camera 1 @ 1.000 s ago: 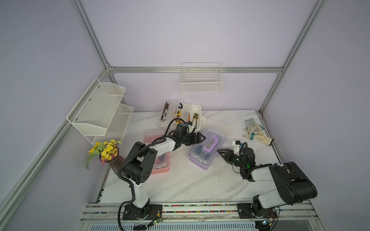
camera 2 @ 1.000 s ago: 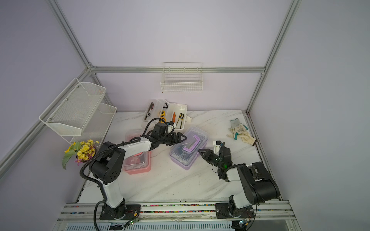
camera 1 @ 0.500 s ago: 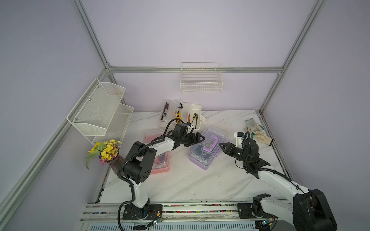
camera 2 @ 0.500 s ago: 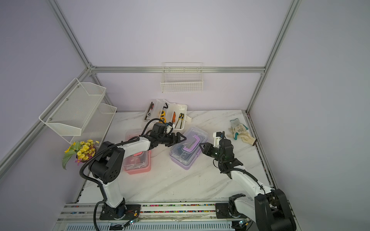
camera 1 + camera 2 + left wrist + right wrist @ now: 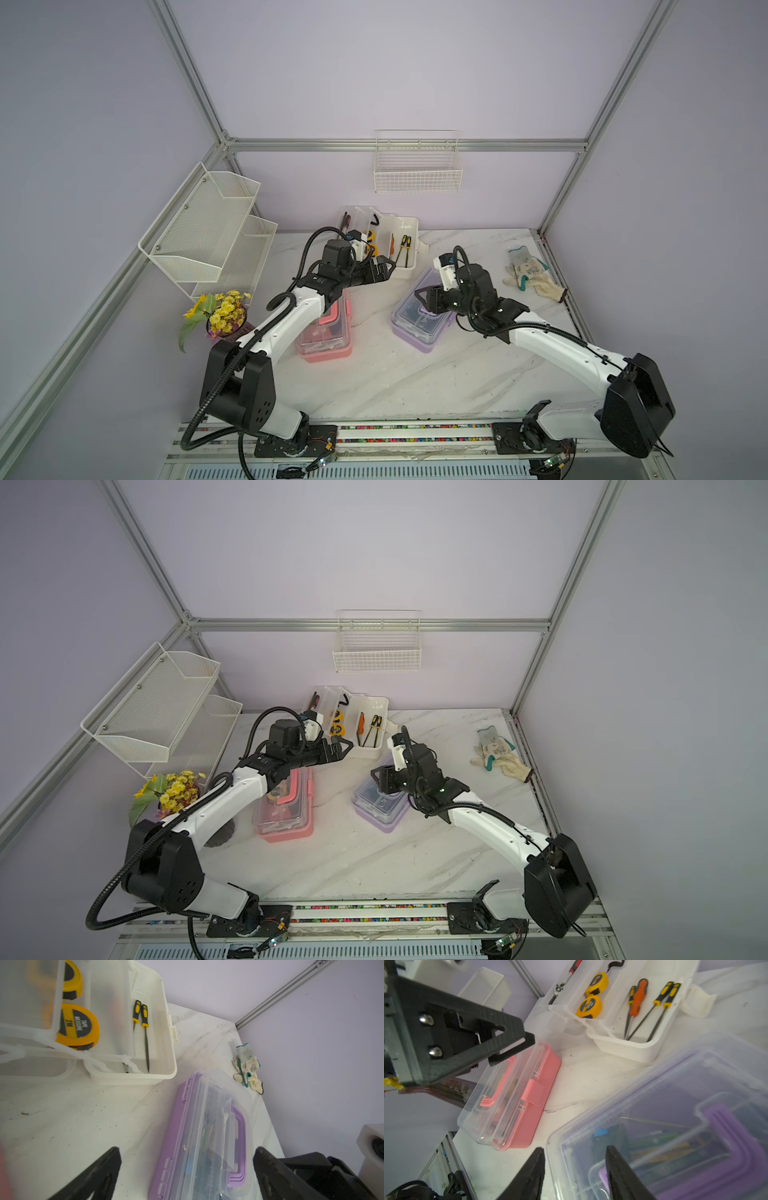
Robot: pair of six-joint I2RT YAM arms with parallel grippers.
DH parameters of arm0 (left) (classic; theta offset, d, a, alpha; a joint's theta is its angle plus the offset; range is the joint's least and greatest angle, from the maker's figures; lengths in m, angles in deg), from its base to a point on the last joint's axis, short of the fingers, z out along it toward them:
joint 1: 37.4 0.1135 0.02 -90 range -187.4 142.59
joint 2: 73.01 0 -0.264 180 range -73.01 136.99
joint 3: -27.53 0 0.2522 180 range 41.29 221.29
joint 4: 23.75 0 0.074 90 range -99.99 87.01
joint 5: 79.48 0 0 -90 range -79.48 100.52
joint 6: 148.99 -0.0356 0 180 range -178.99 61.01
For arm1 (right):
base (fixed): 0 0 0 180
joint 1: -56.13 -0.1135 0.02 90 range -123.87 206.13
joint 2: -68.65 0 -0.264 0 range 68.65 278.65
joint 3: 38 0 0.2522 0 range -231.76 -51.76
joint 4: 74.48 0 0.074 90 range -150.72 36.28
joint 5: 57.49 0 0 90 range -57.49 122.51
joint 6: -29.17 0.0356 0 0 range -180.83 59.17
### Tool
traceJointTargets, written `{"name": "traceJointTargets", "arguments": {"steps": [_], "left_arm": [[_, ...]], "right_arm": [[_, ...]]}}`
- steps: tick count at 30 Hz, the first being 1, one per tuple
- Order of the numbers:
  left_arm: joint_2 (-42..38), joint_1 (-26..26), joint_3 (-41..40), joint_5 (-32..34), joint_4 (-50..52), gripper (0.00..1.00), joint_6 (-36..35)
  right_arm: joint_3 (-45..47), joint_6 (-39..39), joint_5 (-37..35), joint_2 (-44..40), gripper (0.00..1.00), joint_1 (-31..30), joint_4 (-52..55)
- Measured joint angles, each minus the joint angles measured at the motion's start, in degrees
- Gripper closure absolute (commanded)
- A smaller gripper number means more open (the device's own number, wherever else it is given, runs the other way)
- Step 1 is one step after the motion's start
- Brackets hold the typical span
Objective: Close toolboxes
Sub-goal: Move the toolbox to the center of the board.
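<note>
Three toolboxes lie on the marble table. The white toolbox [image 5: 401,243] [image 5: 372,725] at the back stands open, with tape measures and screwdrivers inside [image 5: 145,1022]. The pink toolbox [image 5: 328,332] [image 5: 533,1093] has its clear lid down and its latch folded over. The purple toolbox [image 5: 419,328] [image 5: 199,1136] has its lid down and its handle flat. My left gripper [image 5: 384,266] [image 5: 187,1149] hangs open between the white and purple boxes, holding nothing. My right gripper [image 5: 420,297] [image 5: 574,1150] is open just above the purple box's lid corner, touching nothing that I can see.
A pair of work gloves [image 5: 532,274] lies at the back right by the wall. A flower pot [image 5: 220,316] stands at the left edge under a two-tier mesh shelf [image 5: 208,232]. A wire basket [image 5: 417,166] hangs on the back wall.
My right arm has risen from the table beside the purple box to above its lid, jaws spreading wider. My left gripper has opened fully and drawn back from the purple handle.
</note>
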Motion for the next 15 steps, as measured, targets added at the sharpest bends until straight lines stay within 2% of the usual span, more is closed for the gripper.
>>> {"name": "traceJointTargets", "arguments": {"steps": [6,9,15], "left_arm": [[-4.9,4.81,-4.11,3.52,4.13,0.0,-1.36],[-6.03,7.32,-5.27,4.02,4.96,0.0,-1.33],[-6.1,9.01,-5.62,3.19,5.6,0.0,-1.18]], "right_arm": [[-4.72,-6.36,-9.97,7.58,0.44,-10.1,4.57],[-5.51,-8.41,-15.28,9.51,0.4,-12.28,6.56],[-8.28,-11.3,-27.65,13.18,0.4,-15.47,8.0]]}}
